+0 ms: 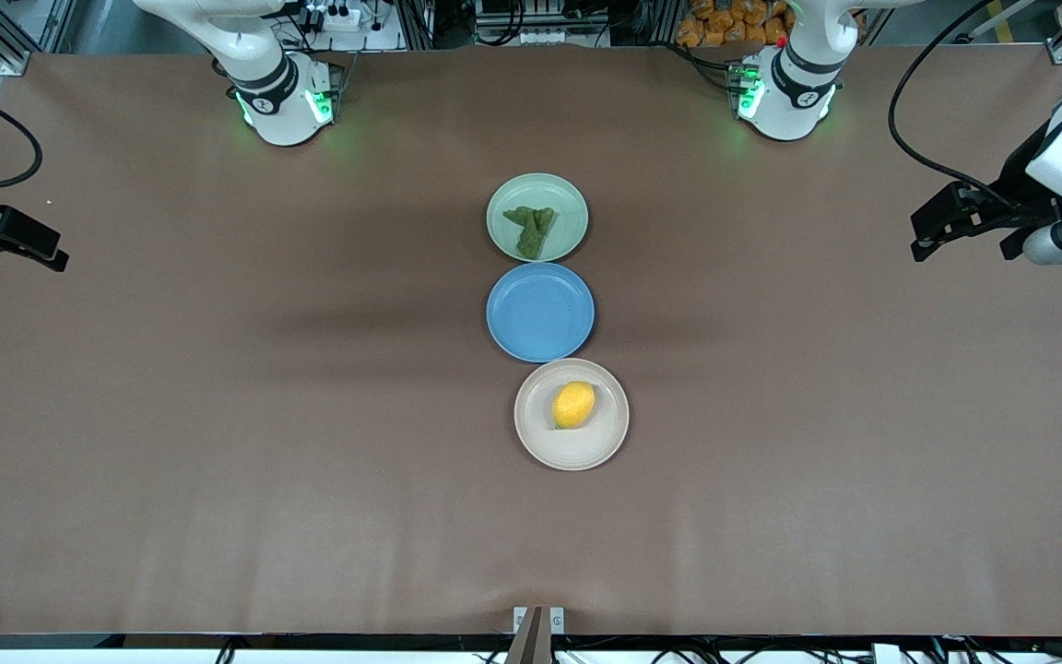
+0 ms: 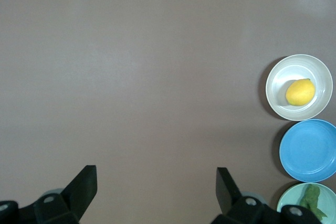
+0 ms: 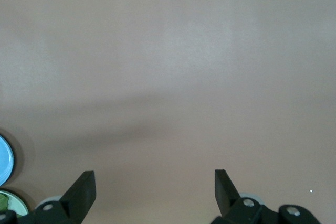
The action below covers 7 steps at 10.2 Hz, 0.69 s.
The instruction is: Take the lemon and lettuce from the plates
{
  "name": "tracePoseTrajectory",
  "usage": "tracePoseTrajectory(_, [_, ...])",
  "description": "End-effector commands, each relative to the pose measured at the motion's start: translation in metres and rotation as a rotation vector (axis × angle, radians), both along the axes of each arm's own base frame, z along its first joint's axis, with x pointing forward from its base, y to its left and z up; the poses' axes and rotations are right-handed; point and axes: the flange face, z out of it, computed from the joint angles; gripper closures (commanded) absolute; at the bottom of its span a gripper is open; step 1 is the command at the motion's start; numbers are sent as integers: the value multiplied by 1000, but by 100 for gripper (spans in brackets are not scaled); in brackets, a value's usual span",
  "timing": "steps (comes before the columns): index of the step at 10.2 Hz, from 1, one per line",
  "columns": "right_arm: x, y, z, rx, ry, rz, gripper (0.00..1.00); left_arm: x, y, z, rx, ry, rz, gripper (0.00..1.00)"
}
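Observation:
The lemon (image 1: pixel 573 404) lies on the beige-white plate (image 1: pixel 577 454), the plate nearest the front camera. The lettuce (image 1: pixel 531 231) lies on the mint green plate (image 1: pixel 570 205), the plate farthest from it. The left wrist view shows the lemon (image 2: pixel 300 92) on its plate (image 2: pixel 277 85) and the lettuce (image 2: pixel 311 198) on the mint plate (image 2: pixel 287 203). My left gripper (image 1: pixel 920 237) is open and empty over bare table at the left arm's end, and also shows in its wrist view (image 2: pixel 156 182). My right gripper (image 1: pixel 50 254) is open and empty over the right arm's end, and also shows in its wrist view (image 3: pixel 155 184).
An empty blue plate (image 1: pixel 540 312) sits between the two plates, touching both, in a row at the table's middle. It also shows in the left wrist view (image 2: pixel 308 150) and at the edge of the right wrist view (image 3: pixel 4 160). Brown table cloth (image 1: pixel 218 415) lies all round.

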Motion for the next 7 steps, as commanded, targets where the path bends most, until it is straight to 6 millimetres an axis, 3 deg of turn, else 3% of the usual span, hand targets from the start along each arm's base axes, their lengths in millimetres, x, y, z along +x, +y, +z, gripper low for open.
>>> tracePoseTrajectory(1, [-5, 0, 7, -6, 0, 10, 0, -3, 4, 7, 21, -18, -20, 0])
tracePoseTrajectory(5, [-5, 0, 6, -7, 2, 15, 0, 0, -3, 1, -42, -1, -25, 0])
tracePoseTrajectory(7, [-6, -5, 6, -44, 12, 66, 0, 16, -40, -18, -71, -33, -65, 0])
